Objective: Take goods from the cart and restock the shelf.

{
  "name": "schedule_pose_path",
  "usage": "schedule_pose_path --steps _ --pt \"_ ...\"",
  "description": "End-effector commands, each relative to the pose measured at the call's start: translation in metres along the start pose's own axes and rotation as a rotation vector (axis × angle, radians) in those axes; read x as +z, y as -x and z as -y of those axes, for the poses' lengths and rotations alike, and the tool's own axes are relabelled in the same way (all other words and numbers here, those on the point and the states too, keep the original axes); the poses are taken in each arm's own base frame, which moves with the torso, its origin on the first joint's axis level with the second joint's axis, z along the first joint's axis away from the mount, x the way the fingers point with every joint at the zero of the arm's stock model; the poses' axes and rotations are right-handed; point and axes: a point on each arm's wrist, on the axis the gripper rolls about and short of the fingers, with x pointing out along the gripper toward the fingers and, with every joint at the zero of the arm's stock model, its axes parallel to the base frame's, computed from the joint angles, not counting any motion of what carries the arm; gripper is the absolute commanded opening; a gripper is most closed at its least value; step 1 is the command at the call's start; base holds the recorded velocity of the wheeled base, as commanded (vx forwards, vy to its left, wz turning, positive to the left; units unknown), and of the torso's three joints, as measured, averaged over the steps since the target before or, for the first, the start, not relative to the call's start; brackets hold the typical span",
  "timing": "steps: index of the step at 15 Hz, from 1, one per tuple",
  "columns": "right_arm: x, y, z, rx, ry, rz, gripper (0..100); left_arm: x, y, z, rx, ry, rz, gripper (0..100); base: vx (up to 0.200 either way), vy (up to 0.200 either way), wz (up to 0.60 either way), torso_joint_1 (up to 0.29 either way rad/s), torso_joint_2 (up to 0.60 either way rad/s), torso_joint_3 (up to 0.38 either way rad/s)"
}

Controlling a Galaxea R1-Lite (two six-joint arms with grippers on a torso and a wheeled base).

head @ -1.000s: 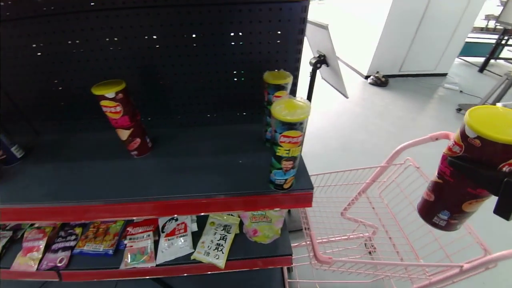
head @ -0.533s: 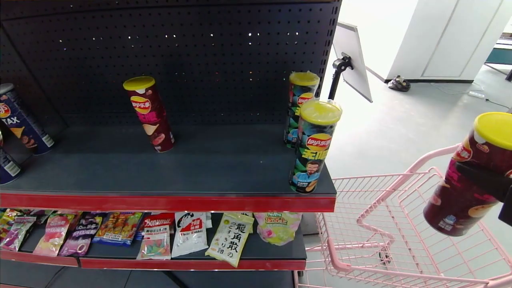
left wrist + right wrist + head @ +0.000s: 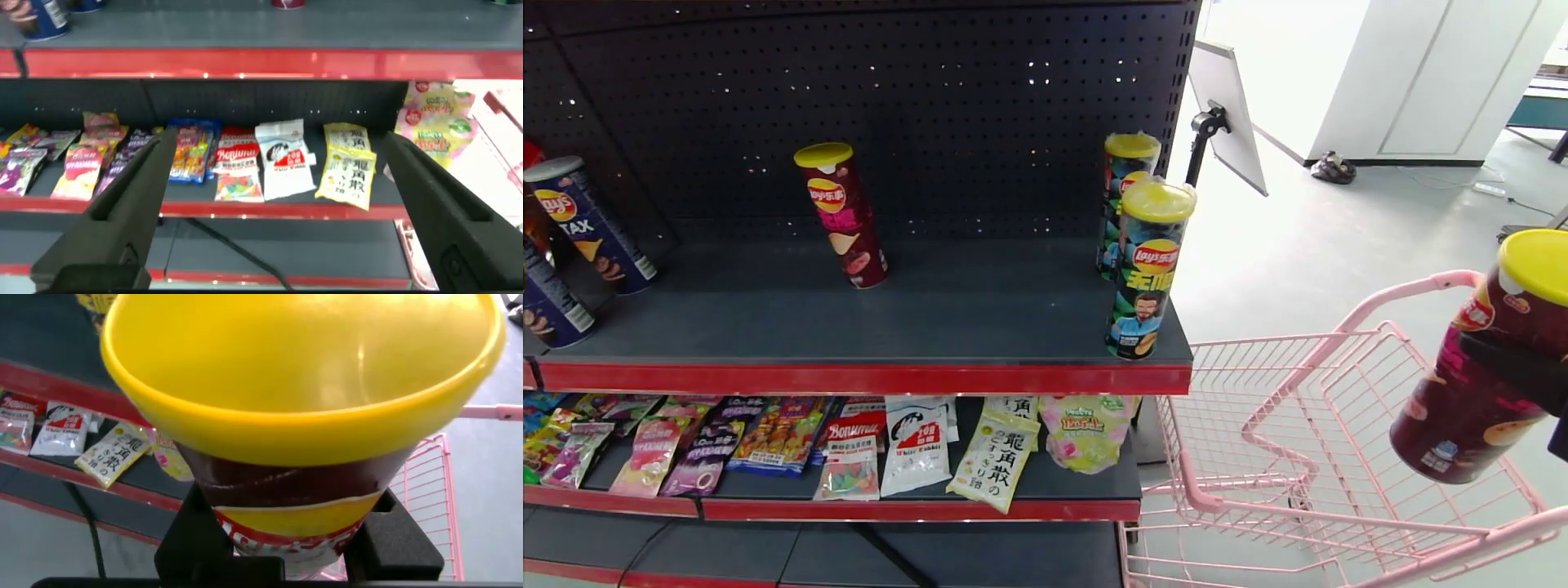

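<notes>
The left gripper (image 3: 278,140) is spread wide with nothing between its fingers, and it faces the snack packets (image 3: 279,163) on the lower shelf. Farther right, the right gripper (image 3: 1507,365) is clamped around the middle of a maroon chip canister (image 3: 1445,416) — yellow lid up, long axis near upright, top tipped slightly rightward. The pink cart (image 3: 1409,286) sits below this gripper, and the shelf (image 3: 866,377) lies to its left.

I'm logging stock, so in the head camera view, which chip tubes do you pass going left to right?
Two dark blue cardboard tubes → maroon cardboard tube with yellow lid → two green-and-black tubes with yellow lids → second maroon tube, yellow-lidded, held at far right.
</notes>
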Motion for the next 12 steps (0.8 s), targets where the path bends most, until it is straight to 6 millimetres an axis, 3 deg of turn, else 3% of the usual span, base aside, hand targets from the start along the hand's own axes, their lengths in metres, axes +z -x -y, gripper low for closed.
schedule_pose_path --steps 1,4,12 --pt "0.0001 0.0000 0.0000 0.000 0.001 0.001 0 0.0000 -0.0001 0.0000 0.001 0.000 -0.001 100 0.000 0.000 0.00 0.000 0.00 0.000" --pt "-0.0003 -0.0001 0.0001 -0.001 0.001 -0.001 0 0.0000 -0.0001 0.0000 -0.001 0.000 -0.001 100 0.000 0.000 0.00 0.000 0.00 0.000" --pt "-0.0033 0.0026 -0.0006 0.001 0.001 -0.002 0 0.0000 -0.0001 0.0000 0.001 0.000 -0.001 100 0.000 0.200 0.00 0.008 0.00 0.001"
